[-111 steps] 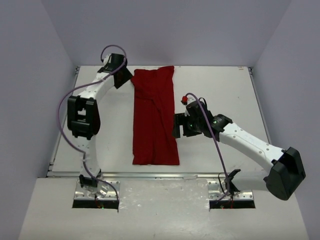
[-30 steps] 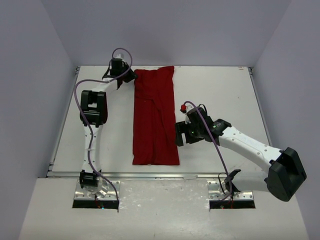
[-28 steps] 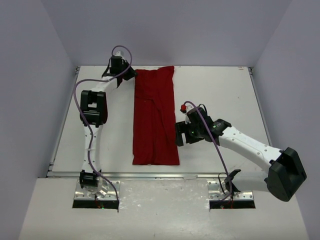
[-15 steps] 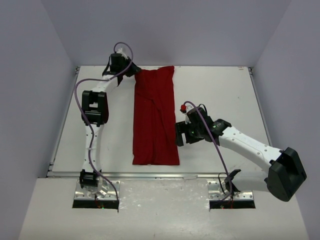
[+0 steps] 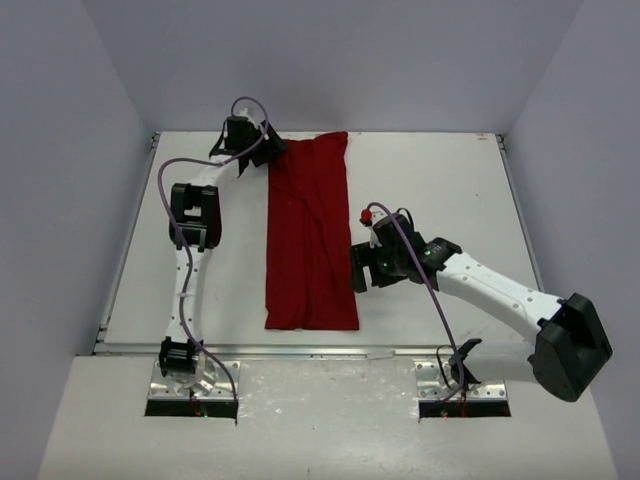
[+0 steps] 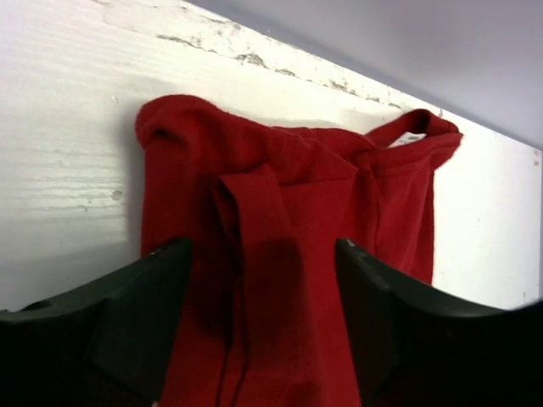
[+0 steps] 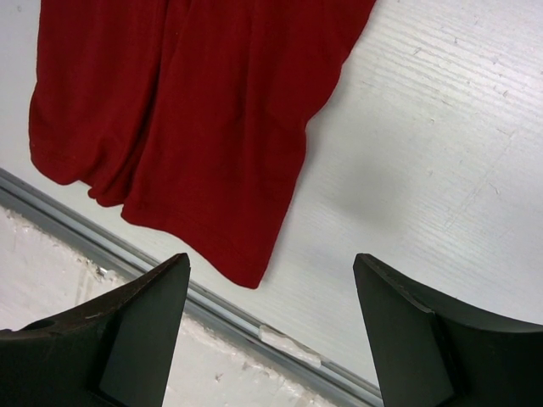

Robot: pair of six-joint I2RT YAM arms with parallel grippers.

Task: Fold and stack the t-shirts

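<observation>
Overall, white table (image 5: 450, 200) within lilac walls (image 5: 400, 60) bears red t-shirt (image 5: 310, 240); left pincer (image 6: 263, 246) and right pincer (image 7: 271, 263) stand released.

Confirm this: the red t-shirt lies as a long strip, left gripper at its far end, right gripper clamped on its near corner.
Wrong on the grip: the right gripper stands open beside the t-shirt, holding nothing, as the right wrist view shows. The rest holds.
</observation>
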